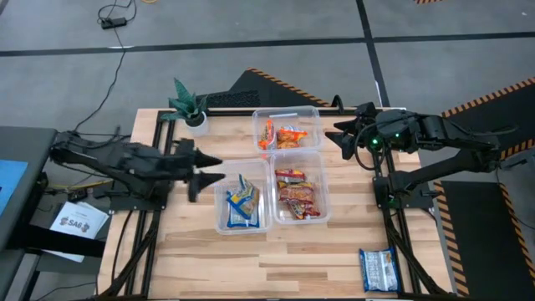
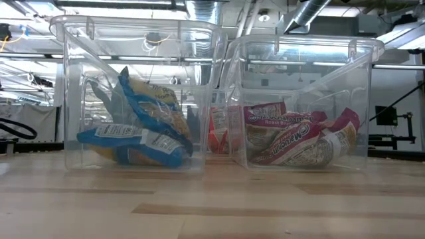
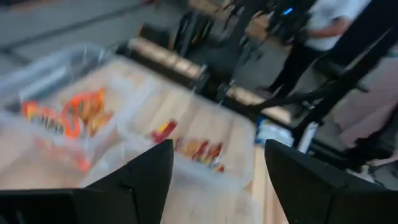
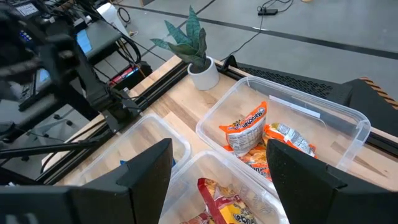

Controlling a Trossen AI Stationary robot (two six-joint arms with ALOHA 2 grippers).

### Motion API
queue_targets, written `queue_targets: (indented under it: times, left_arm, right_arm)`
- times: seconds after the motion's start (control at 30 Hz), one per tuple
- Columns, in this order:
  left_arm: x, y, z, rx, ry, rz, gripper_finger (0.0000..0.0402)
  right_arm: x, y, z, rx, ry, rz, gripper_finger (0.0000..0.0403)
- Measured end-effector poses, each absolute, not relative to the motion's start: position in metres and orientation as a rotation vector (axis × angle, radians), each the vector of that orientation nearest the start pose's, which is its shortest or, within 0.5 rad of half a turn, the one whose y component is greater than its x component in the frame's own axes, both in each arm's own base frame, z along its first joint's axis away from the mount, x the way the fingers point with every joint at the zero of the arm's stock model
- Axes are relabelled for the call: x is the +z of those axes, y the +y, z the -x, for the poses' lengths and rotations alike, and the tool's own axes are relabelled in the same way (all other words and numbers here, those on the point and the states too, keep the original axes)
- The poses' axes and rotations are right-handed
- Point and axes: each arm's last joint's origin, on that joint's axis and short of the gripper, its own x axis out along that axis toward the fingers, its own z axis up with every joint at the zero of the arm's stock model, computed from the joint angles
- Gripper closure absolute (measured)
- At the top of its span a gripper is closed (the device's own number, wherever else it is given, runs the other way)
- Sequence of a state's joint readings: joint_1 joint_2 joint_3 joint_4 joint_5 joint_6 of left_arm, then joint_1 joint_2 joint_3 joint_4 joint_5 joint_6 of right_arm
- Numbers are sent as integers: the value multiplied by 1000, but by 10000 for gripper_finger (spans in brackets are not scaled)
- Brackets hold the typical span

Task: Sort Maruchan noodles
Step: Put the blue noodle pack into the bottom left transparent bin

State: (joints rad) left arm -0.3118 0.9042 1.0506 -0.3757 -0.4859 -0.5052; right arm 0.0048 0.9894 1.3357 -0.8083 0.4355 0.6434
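Three clear tubs hold the noodle packets. Orange packets (image 1: 284, 134) lie in the far tub, blue-and-white packets (image 1: 242, 203) in the near left tub, red packets (image 1: 297, 195) in the near right tub. The low view shows the blue packets (image 2: 139, 126) leaning on the tub wall and the red packets (image 2: 299, 136) piled up. One more blue packet (image 1: 378, 269) lies flat at the table's near right edge. My left gripper (image 1: 213, 167) (image 3: 217, 146) is open and empty, left of the blue tub. My right gripper (image 1: 336, 134) (image 4: 221, 146) is open and empty, right of the orange tub.
A small potted green plant (image 1: 191, 107) stands at the far left of the table, beside the orange tub (image 1: 313, 113). Bare wood lies along the near side and left of the tubs. A person (image 3: 323, 25) stands beyond the table's right side.
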Motion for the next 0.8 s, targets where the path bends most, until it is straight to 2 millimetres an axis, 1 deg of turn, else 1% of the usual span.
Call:
queue_targets:
  times: [0.07,0.17,0.23,0.3,0.37,0.43,0.5,0.63,0.8]
  left_arm:
    - [391,-45,-166,176,92,374,163]
    - [389,-51,-156,104,-19,334,165]
    - [380,-55,-154,55,-92,323,166]
    - [368,-59,-154,16,-137,312,166]
    - [357,-58,-152,-8,-171,310,166]
    - [357,-52,-148,-7,-219,326,166]
    - [361,-45,-144,-26,-256,328,166]
    - [365,-32,-137,-93,-290,304,166]
    - [366,-19,-134,-100,-297,292,166]
  right_arm:
    - [422,-11,-169,-551,300,-521,121]
    - [422,-11,-169,-551,300,-521,121]
    - [422,-11,-169,-548,301,-522,121]
    - [422,-11,-169,-542,304,-525,121]
    - [422,-11,-169,-541,304,-527,121]
    - [422,-11,-169,-540,304,-527,121]
    - [422,-11,-169,-540,304,-527,121]
    - [422,-11,-170,-532,308,-529,121]
    - [422,-10,-169,-502,317,-538,121]
